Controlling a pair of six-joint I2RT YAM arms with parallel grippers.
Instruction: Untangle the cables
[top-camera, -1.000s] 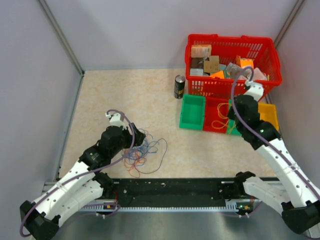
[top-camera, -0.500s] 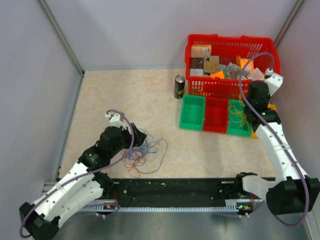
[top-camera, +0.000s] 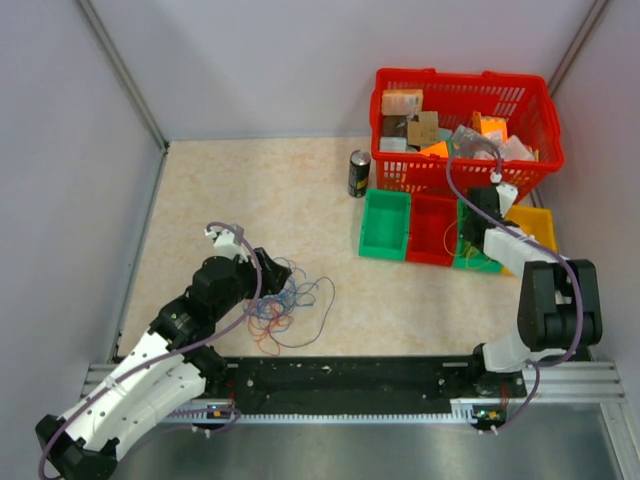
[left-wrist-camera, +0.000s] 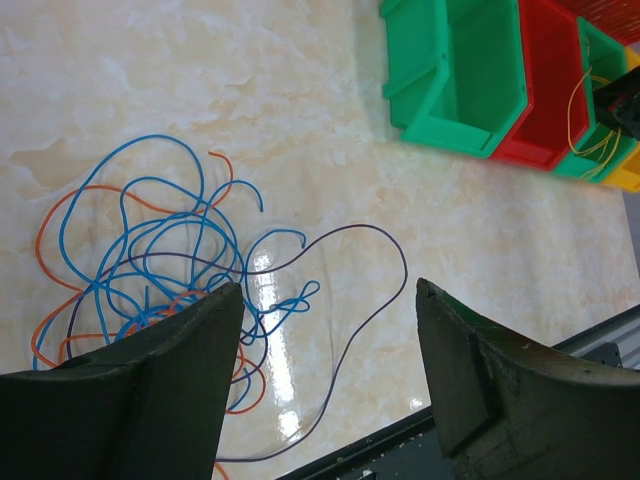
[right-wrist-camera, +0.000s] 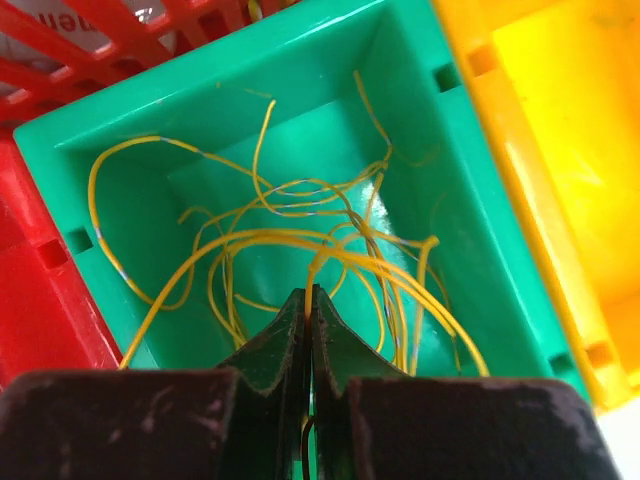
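The cables lie in two groups: on the table (top-camera: 250, 190) sits a loose flat tangle (top-camera: 285, 303) of very thin blue wires (left-wrist-camera: 150, 240) and orange-red wires (left-wrist-camera: 229, 172) in curly, overlapping loops. One dark purple wire (left-wrist-camera: 360, 227) leaves the tangle in a wide open curve. The other group, the thin yellow wires (right-wrist-camera: 300, 240), is bunched inside a green bin (right-wrist-camera: 470, 230) in long crossing arcs, and one strand is pinched in the closed tips of the right gripper (right-wrist-camera: 310, 300).
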